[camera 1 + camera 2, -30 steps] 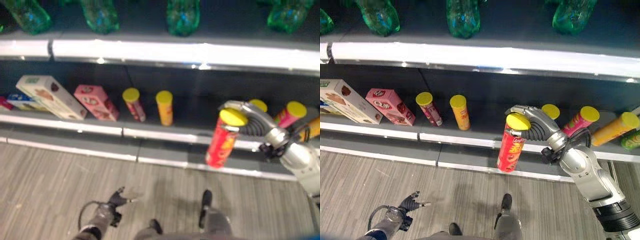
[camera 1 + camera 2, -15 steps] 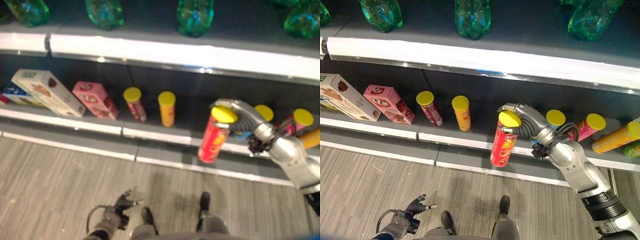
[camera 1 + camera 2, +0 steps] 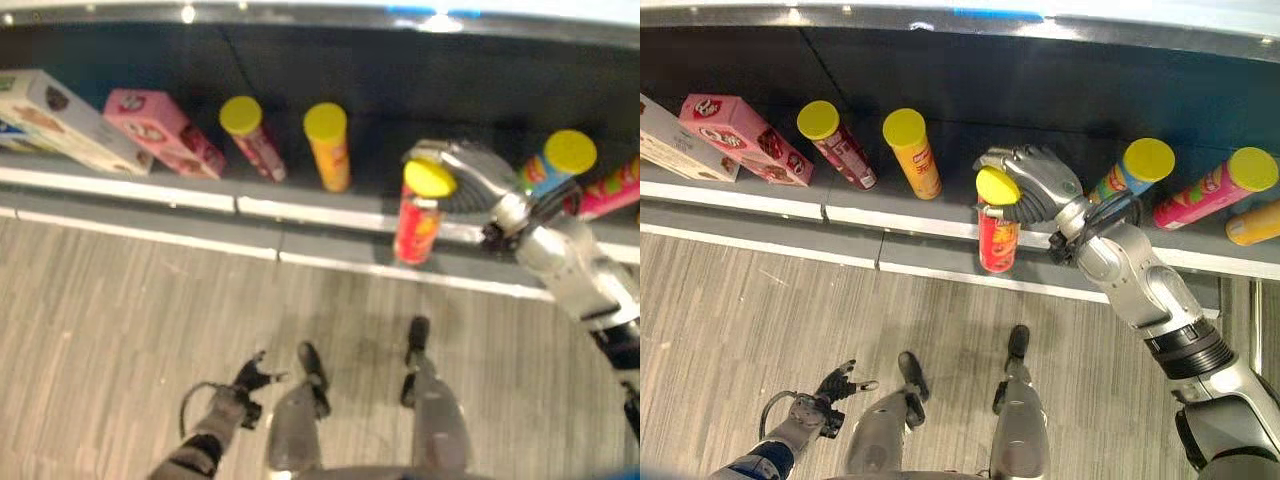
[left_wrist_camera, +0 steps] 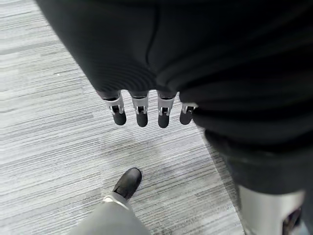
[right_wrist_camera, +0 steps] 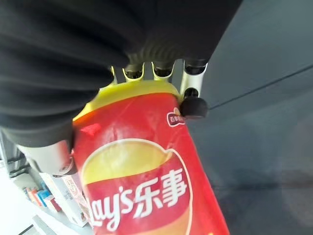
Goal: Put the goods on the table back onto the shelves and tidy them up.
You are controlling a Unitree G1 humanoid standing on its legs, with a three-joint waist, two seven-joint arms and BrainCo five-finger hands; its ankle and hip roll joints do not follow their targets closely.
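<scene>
Low grey shelf [image 3: 940,225]: red can [image 3: 997,232] upright, right hand [image 3: 1035,185] fingers [image 5: 191,105] curled round its yellow-lidded top.

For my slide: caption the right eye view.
Right hand grips a red chip can by its top at the shelf edge.

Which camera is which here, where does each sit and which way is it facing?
Left eye view: on the head, looking down at the dark lower shelf and the red yellow-lidded crisp can in the right hand.
Right eye view: beside it, same scene; left hand low over the grey floor.
Left wrist view: along straight fingers to the floor.
Right wrist view: along fingers curled on the can.
</scene>
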